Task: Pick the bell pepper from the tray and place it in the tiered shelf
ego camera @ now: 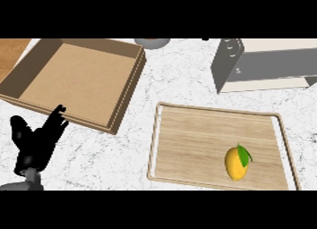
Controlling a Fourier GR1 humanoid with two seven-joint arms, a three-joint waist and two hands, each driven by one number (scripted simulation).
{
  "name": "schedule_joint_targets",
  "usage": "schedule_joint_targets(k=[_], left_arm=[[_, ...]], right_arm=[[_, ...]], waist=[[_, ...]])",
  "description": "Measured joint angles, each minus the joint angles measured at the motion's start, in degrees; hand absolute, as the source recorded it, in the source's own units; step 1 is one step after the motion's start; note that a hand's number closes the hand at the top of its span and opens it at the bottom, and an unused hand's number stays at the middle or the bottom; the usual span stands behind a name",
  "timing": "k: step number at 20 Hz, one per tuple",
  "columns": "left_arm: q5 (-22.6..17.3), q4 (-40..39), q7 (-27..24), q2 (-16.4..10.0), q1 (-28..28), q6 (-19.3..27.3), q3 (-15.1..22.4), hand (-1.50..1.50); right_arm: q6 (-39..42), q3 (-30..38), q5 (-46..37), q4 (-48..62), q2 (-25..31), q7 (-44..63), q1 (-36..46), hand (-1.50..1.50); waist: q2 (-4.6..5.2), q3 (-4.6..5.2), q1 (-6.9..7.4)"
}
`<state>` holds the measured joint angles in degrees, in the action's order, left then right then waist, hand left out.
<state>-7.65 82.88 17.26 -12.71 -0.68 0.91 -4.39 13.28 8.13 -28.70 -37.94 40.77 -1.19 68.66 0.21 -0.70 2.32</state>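
A yellow-orange fruit with a green leaf lies in the right part of a wooden tray on the marble counter; it looks like a mango more than a bell pepper. The grey and cream tiered shelf stands at the back right. My left hand rests open at the lower left, fingers up, well left of the tray and just in front of a box. My right hand does not show.
A large shallow cardboard box sits at the back left, its near edge close to my left hand. A grey round object peeks in at the top edge. Wooden floor shows at the far left.
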Motion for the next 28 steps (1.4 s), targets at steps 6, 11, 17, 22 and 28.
schedule_joint_targets(k=[6,11,17,22,28], left_arm=[[0.05,-0.16,-1.04,0.29,0.21,-0.69,-0.32,0.00],[0.46,0.27,-0.33,0.43,0.27,-0.51,-0.46,0.00],[0.61,0.70,0.33,0.82,0.21,-0.41,-0.56,0.00],[0.65,0.44,-0.30,0.87,0.21,-0.79,-0.96,0.00],[0.87,0.78,0.17,0.97,0.35,-0.91,-1.09,0.00]], right_arm=[[-1.60,0.32,-1.39,6.51,-0.42,-5.75,2.47,1.50],[-1.86,-0.93,-3.78,9.64,0.01,-8.11,4.05,1.50],[-4.59,4.32,-0.33,14.06,-1.12,-4.95,6.95,-1.50],[-4.54,9.68,4.19,17.33,-0.33,-3.88,8.81,-1.50],[-4.04,16.27,10.55,19.84,0.13,-1.77,10.90,-1.50]], waist=[[-0.02,-0.03,-0.08],[-0.04,-0.01,-0.18],[0.02,0.00,-0.17],[0.05,-0.09,-0.16],[-0.02,-0.04,-0.32]])
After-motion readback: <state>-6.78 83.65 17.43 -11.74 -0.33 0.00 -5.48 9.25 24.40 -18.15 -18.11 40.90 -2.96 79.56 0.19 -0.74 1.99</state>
